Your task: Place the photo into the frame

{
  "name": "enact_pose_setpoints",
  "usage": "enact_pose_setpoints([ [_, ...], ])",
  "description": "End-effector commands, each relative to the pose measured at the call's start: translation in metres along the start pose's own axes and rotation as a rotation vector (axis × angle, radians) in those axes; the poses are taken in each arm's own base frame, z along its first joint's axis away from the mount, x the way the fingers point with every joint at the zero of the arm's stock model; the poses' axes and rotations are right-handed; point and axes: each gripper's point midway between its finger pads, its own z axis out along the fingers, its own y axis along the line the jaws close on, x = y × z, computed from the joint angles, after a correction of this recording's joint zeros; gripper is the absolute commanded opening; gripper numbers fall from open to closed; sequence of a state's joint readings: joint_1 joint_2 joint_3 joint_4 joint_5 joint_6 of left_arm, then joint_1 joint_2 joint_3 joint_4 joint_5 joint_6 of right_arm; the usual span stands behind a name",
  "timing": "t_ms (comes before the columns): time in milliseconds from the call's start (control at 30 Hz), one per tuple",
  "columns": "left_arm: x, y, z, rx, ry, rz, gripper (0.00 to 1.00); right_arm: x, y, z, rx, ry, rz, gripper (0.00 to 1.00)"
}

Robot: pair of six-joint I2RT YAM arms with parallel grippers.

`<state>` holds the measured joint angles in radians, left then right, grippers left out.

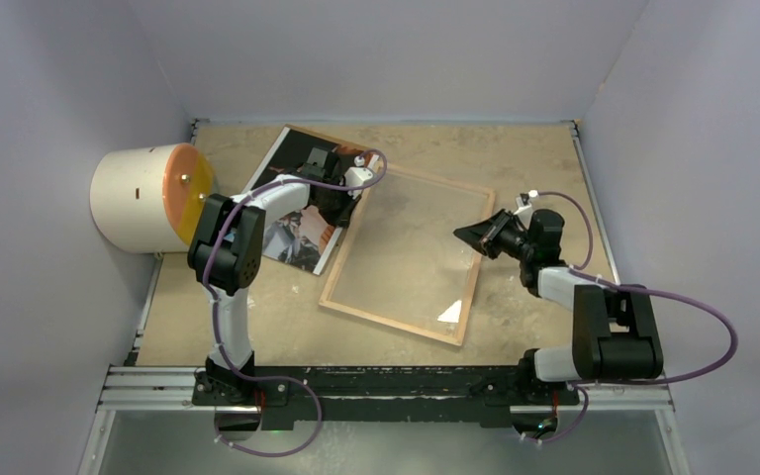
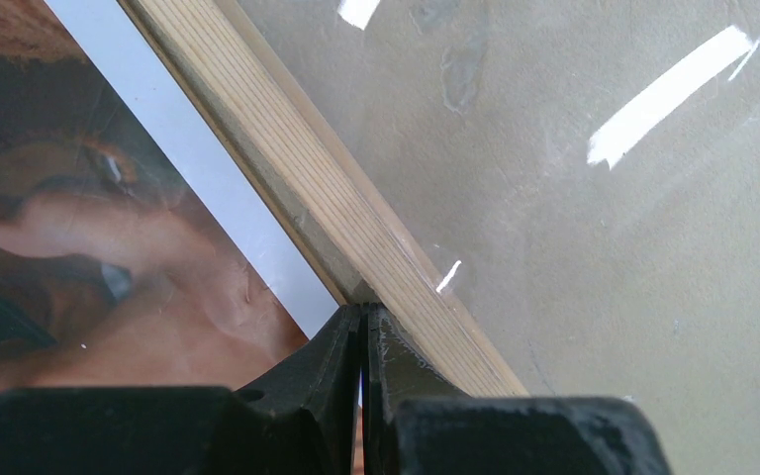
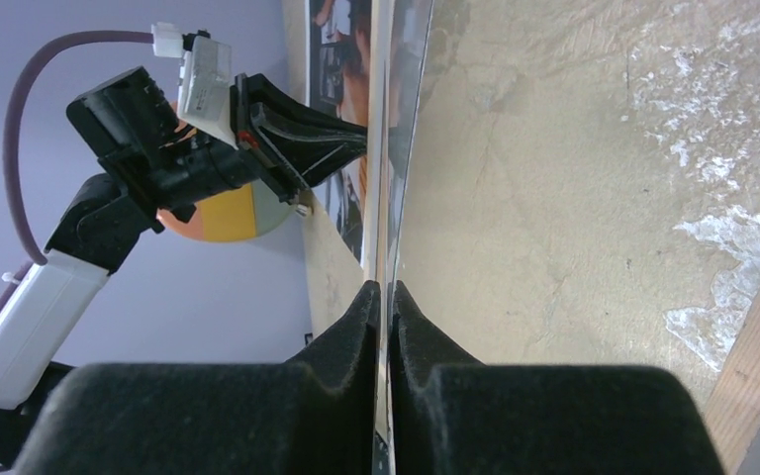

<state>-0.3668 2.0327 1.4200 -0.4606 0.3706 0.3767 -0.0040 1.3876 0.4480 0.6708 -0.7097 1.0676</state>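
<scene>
The frame lies wood-brown side up in the middle of the table, and its rail crosses the left wrist view diagonally. The photo lies face up at the frame's left edge, its white border and reddish picture close under the left wrist camera. My left gripper is shut, its tips where the photo meets the wooden rail. At the frame's right side my right gripper is shut and empty above the thin clear glass pane.
A cream cylinder with an orange face stands against the left wall. Grey walls close in the table on three sides. The frame's right rail shows at the bottom right of the right wrist view. The arm bases sit at the near edge.
</scene>
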Motion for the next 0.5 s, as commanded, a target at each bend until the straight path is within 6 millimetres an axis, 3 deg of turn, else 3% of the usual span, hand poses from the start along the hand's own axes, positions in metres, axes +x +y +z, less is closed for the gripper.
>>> enact_pose_setpoints([
  [0, 0.028, -0.012, 0.003, 0.045, 0.084, -0.044, 0.07, 0.008, -0.003, 0.001, -0.007, 0.033, -0.021, 0.09],
  [467, 0.027, -0.011, 0.003, 0.042, 0.083, -0.042, 0.06, 0.009, -0.023, 0.004, 0.063, 0.042, -0.030, 0.17],
])
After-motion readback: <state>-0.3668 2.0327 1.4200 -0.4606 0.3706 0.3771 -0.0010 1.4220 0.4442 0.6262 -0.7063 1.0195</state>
